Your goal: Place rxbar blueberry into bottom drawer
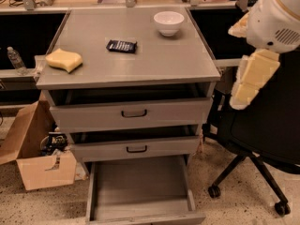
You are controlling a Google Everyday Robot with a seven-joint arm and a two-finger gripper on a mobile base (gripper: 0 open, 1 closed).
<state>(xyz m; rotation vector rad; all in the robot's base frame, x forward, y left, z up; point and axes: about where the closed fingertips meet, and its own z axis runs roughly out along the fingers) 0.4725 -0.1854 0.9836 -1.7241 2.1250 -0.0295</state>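
Flat navy-wrapped rxbar blueberry (121, 46) upper-centre on grey cabinet top (154, 64), ungrasped. Deep grey bottom drawer (140, 184) out to receive it. Cream gripper (253, 78) at right edge, open.

The flat grey cabinet top (154, 64) carries three things: a yellow sponge-like lump (64, 59) by the left edge, toward the front corner; the dark navy rxbar blueberry (121, 46) lying flat near the middle; and a white round bowl (168, 22) near the back right corner. The cream gripper (241, 95) hangs beyond the right edge — clear of the worktop.
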